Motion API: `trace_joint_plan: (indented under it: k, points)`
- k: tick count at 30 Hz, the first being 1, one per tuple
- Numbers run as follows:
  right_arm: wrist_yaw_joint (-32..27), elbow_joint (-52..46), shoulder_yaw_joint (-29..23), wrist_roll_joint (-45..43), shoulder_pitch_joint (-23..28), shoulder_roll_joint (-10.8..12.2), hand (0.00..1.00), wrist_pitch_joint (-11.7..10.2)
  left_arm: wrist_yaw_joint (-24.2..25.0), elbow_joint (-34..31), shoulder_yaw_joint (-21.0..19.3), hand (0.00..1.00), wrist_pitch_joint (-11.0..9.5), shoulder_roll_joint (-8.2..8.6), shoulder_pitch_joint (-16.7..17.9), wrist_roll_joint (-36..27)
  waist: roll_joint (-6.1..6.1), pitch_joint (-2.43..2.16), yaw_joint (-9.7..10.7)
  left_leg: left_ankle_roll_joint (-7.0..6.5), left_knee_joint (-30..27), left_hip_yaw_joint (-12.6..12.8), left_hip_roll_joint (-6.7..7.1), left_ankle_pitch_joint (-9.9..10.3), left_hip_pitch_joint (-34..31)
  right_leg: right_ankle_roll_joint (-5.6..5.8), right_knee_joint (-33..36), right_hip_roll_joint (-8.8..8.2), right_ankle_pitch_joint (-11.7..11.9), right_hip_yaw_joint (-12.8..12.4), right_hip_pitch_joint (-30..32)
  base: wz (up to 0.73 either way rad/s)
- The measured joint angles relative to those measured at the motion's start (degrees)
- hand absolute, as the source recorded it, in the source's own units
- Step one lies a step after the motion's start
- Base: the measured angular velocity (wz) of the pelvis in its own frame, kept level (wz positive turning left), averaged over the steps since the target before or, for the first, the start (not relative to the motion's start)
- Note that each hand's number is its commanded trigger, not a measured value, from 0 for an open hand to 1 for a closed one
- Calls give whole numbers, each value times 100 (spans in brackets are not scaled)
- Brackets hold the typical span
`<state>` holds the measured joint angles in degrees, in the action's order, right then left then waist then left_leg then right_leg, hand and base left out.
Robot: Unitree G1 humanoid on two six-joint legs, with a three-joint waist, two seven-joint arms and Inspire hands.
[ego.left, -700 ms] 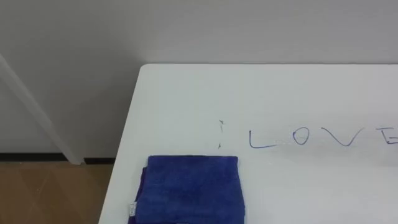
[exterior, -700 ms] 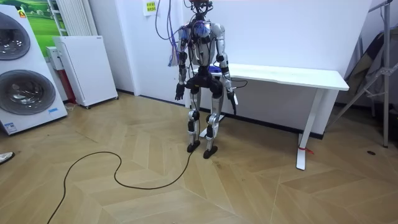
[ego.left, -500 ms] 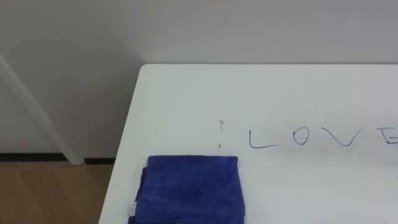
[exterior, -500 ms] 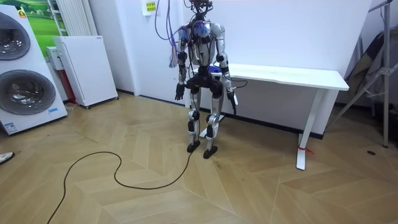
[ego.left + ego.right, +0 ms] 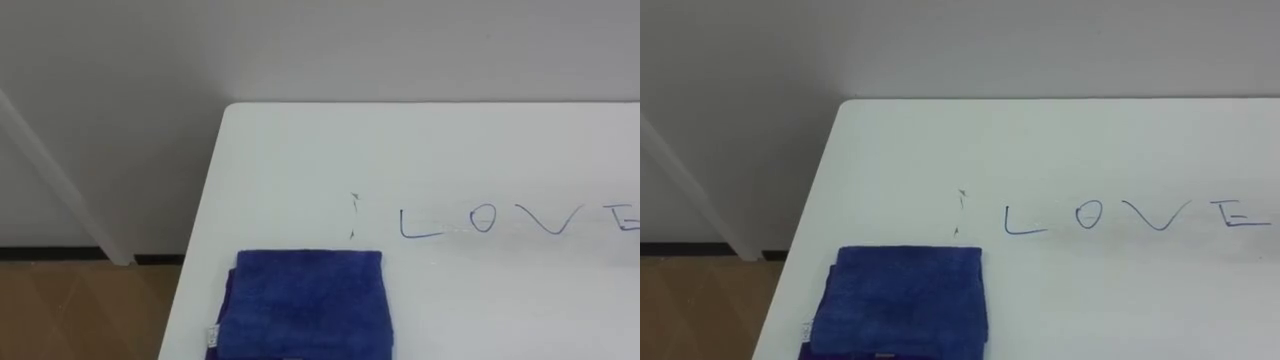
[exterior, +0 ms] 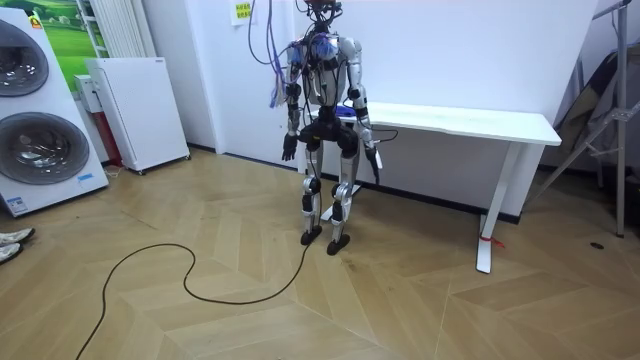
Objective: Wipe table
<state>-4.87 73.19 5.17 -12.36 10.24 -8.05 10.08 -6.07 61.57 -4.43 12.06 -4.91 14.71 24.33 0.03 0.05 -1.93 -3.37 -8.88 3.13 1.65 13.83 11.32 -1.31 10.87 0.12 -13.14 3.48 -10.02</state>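
Folded blue terry cloth [image 5: 300,300]: near end cut by the lower edge. Blue marker lettering [image 5: 515,220]: cut at the left eye view's right edge.

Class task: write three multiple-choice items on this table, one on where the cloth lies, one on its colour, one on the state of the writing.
1. Where does the cloth lie?
A. by the left edge of the table
B. at its far right end
C. over the writing
2. What colour is the cloth?
A. red
B. blue
C. white
3. What state is the writing in?
A. wiped off
B. hidden under the cloth
C. whole and readable
Answers: 1 A, the cloth sits near the table's left edge; 2 B, it is deep blue; 3 C, the writing stands whole, apart from the cloth.
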Motion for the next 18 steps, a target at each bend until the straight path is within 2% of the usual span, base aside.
trace_joint_plan:
  k: [4, 7, 10, 11, 13, 16, 18]
  points:
    - [-182, 142, -413, 863, 64, 1, 0, 13, 2, -59, -206, 0, 41, 3, 59, -53, -35, 1, 42, 0, 10, -1, 1, 0, 19, 0, -15, -4, 0, -2, -25, 0]
    - [-367, 248, -1114, 1887, 112, 0, 0, 8, -2, -56, -503, 0, 45, 3, 111, -32, -46, 7, 179, 0, 16, 0, 2, 0, 33, 1, -24, 1, -1, -5, -42, 1]
    - [-602, 364, -1928, 2895, 229, -25, 0, -3, -5, -53, -998, 0, 46, 2, 147, -23, -52, 10, 364, 0, 16, 2, 0, 0, 42, 0, -22, 11, -2, -25, -48, 1]
    - [-722, 388, -2348, 3326, 280, -44, 0, -6, -15, -73, -1159, 0, 51, -6, 186, -26, -58, 10, 471, 0, 13, -13, 2, 0, 38, 0, -28, 10, -2, -12, -57, 0]
    - [-1035, 355, -2970, 4410, 339, -85, 0, -10, -122, -169, -1250, 0, 51, -15, 280, -51, -80, 4, 645, 0, -3, 6, 2, 0, 42, 0, -33, 7, -4, -37, -60, -2]
    - [-1347, 264, -3461, 5087, 379, -107, 0, -11, -130, -218, -1283, 0, 27, -25, 274, -181, -110, 0, 696, 0, 1, 113, -13, 0, 40, -10, -9, 6, -12, -139, 16, -21]
    - [-1682, 67, -3868, 5570, 340, -213, 0, -15, -131, -224, -1363, 0, -27, -60, 235, -360, -124, 0, 765, -2, 14, 146, -9, 1, 44, -7, 4, 7, -12, -166, 39, -16]
